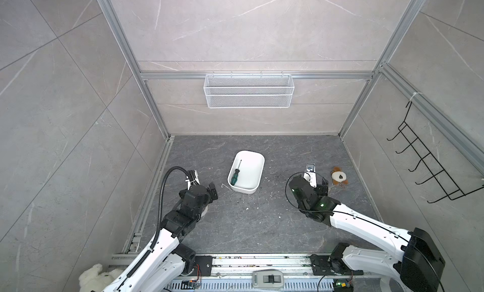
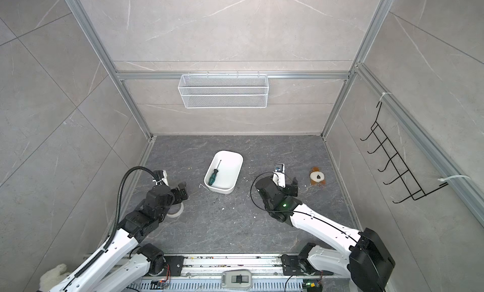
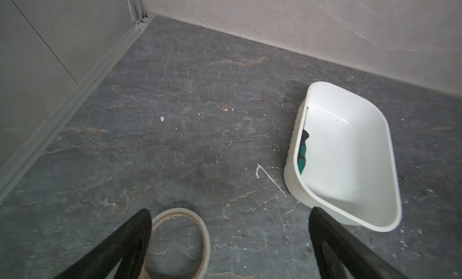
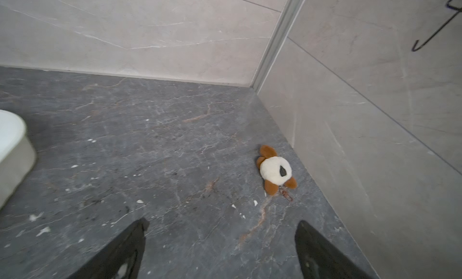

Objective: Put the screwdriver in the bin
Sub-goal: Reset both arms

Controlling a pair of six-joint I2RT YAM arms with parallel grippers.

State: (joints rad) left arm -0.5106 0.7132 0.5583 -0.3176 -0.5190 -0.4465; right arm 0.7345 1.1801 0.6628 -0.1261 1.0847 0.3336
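Both claws stood wide w/ nothing between the fingers: left claw point(image 3: 230, 242) near the bin's near-left corner, right claw point(image 4: 220, 250) well apart on its other side. Dark worktop point(image 1: 262, 220) had open room between the arms; walls closed in three sides. White bin point(image 1: 246, 172) sat mid-worktop, low walls, rounded corners. Screwdriver point(image 1: 235, 173) lay inside along its left wall, green/black handle nearest the arms, thin dark shaft pointing away. In left wrist view the bin wall hid most of it. Tape ring point(image 3: 180, 242) was partly cut off.
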